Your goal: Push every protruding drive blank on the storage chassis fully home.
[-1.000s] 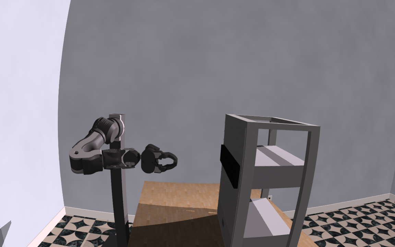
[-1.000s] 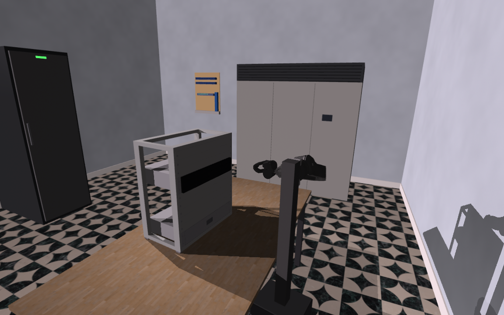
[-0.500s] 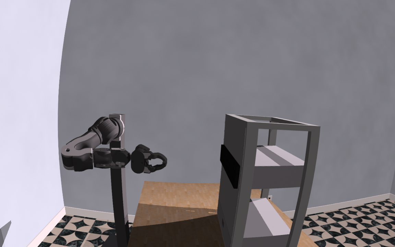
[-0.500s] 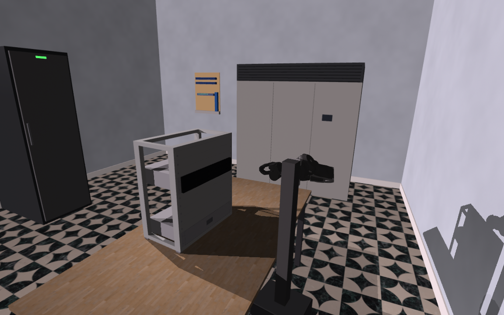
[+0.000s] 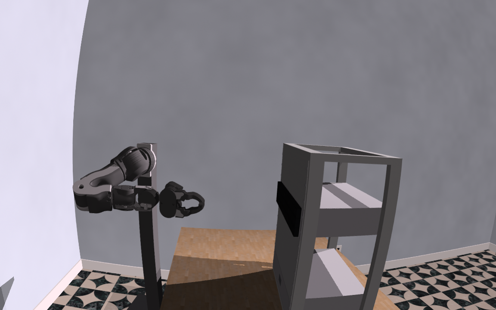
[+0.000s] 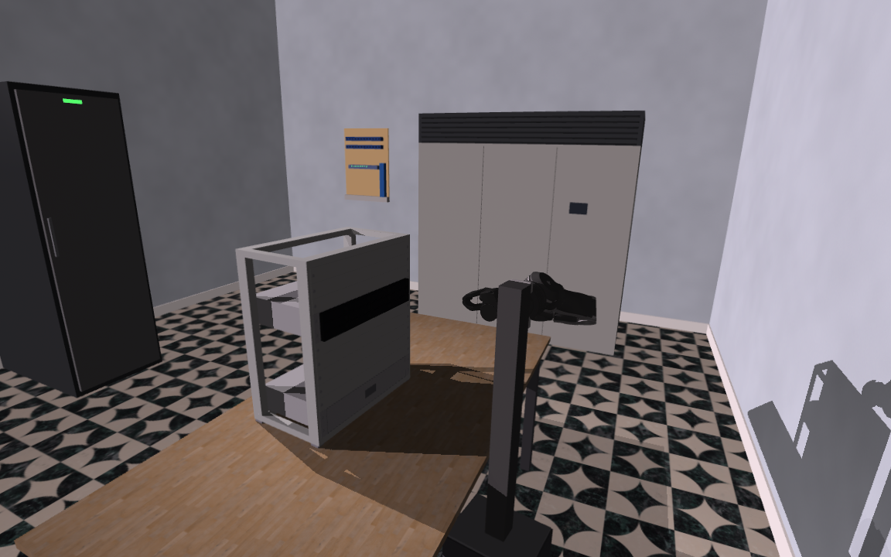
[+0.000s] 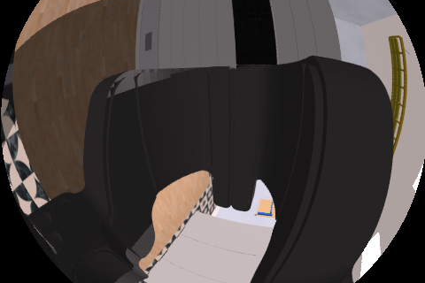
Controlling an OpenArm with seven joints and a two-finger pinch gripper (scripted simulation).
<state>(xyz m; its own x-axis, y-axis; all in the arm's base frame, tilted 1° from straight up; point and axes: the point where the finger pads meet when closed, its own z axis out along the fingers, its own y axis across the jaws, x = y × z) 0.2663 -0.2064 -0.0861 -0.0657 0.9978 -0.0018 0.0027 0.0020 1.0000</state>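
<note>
The rack [image 5: 316, 184] [image 6: 308, 332] stands upright on the table. The storage chassis [image 5: 289, 210] [image 6: 366, 308] [image 7: 253, 18] is a black band across the rack's front panel. In the wrist view its blanks are very dark and partly hidden behind my fingers. I cannot tell which blanks stand out. My gripper [image 5: 203, 203] [image 6: 465, 300] [image 7: 241, 141] is shut and empty. It is well clear of the rack's front, at about the height of the chassis, with a wide gap between them.
The wooden table [image 5: 218, 240] [image 6: 158, 484] carries the rack. The arm's post [image 5: 147, 231] [image 6: 506, 415] stands at the table's edge. A tall black cabinet [image 6: 89, 242] and a wide grey cabinet [image 6: 517, 221] stand farther off on the floor.
</note>
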